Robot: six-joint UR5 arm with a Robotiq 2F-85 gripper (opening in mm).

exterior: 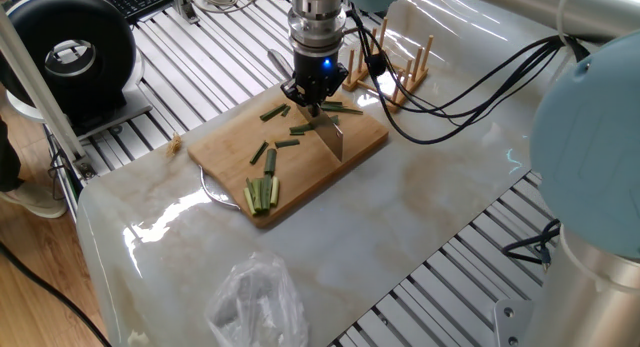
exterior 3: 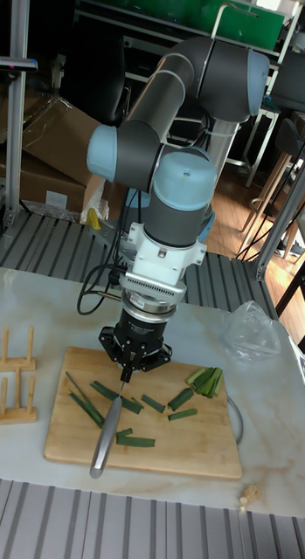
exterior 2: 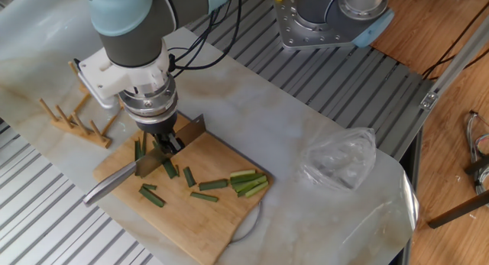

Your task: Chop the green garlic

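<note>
Short dark-green pieces of green garlic [exterior: 264, 151] [exterior 2: 204, 185] [exterior 3: 153, 403] lie scattered on the wooden cutting board [exterior: 228, 137] [exterior 2: 216, 221] [exterior 3: 197, 438]. Two longer thin stalks [exterior 3: 83, 399] rest near the board's left end in the tall fixed view. My gripper [exterior: 316, 95] [exterior 2: 165, 142] [exterior 3: 129, 362] hangs over the board's far part, shut on a knife [exterior: 333, 138] [exterior 2: 111, 182] [exterior 3: 103, 442]. Its blade slants down onto the board among the pieces. A bundle of paler yellow-green sticks [exterior: 262, 194] [exterior 2: 249, 181] [exterior 3: 205, 379] sits at one end of the board.
A wooden peg rack [exterior: 392, 67] [exterior 2: 73, 117] [exterior 3: 13, 384] stands just beside the board. A crumpled clear plastic bag [exterior: 256, 303] [exterior 2: 341, 159] [exterior 3: 253, 332] lies on the marble tabletop. A round black device [exterior: 70, 49] sits off the table's corner.
</note>
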